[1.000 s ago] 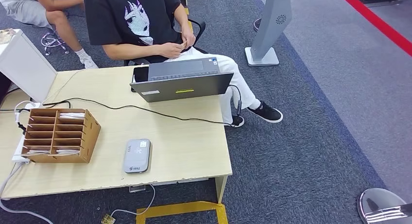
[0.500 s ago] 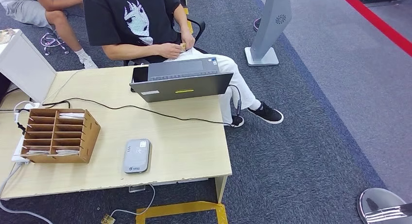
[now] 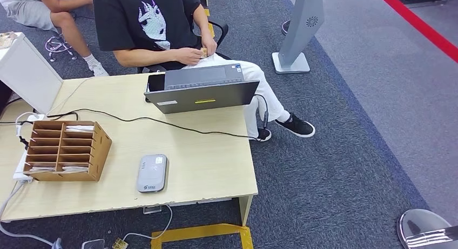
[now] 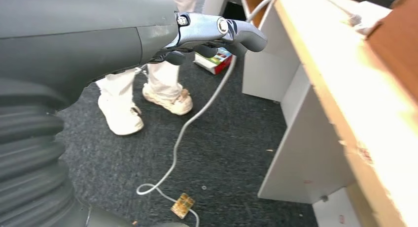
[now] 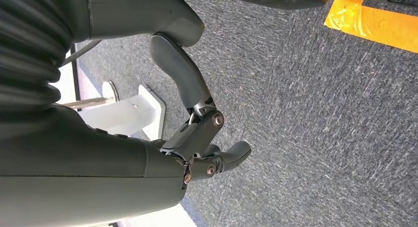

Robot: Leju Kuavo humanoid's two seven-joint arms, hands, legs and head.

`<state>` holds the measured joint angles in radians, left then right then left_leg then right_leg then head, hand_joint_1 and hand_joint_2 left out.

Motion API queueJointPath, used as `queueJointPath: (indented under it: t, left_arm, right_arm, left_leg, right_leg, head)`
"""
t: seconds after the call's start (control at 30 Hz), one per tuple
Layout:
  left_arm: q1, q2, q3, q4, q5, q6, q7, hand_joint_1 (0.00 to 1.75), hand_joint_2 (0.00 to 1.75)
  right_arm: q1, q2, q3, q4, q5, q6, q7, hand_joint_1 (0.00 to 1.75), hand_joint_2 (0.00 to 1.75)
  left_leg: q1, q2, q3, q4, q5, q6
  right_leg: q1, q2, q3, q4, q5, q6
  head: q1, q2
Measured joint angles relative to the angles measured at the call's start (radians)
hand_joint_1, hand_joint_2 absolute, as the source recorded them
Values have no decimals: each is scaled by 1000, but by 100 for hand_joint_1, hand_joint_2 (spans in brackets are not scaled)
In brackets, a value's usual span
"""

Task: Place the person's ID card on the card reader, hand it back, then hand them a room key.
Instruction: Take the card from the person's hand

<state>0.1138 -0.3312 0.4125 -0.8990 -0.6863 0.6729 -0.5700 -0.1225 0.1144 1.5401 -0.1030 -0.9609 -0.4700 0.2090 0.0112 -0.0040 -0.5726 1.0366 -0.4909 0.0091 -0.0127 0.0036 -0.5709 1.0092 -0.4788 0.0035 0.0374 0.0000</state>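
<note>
Two hands empty, the left one rising near the desk's front edge, left hand (image 4: 217,35) and right hand (image 5: 207,143) with fingers loosely apart; ID card (image 3: 203,52) pinched in person's hands (image 3: 195,53) behind laptop (image 3: 202,89); advised: reach slowly over card reader (image 3: 152,173).

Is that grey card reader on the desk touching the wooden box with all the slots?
Apart. In the head view the card reader lies flat on the desk, with a plain strip of bare desktop between it and the wooden box.
</note>
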Motion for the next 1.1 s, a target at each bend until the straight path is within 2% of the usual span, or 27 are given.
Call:
queueJointPath:
  t: [0.37, 0.57, 0.9, 1.1]
  left_arm:
    - [24, -3, -42, -54, 15, 0, -2, 0, 175]
    - [47, -6, -98, -140, 59, -5, 9, 0, 175]
    - [111, -8, -211, -448, 130, 4, 26, 0, 175]
    - [139, -8, -243, -630, 154, 9, 32, 0, 175]
  right_arm:
    - [0, 0, 0, 0, 0, 0, -1, 0, 175]
    - [0, 0, 0, 0, 1, 0, -2, 0, 175]
    - [-1, 0, 0, 0, 24, 0, 3, 0, 175]
    - [-1, 0, 0, 0, 38, 1, 5, 0, 175]
  left_leg:
    - [0, 0, 0, 0, 0, 0]
    - [0, 0, 0, 0, 0, 0]
    - [0, 0, 0, 0, 0, 0]
    - [0, 0, 0, 0, 0, 0]
  right_leg:
    - [0, 0, 0, 0, 0, 0]
    - [0, 0, 0, 0, 0, 0]
    - [0, 0, 0, 0, 0, 0]
    - [0, 0, 0, 0, 0, 0]
  head:
    - [0, 0]
    - [0, 0]
    - [0, 0]
    - [0, 0]
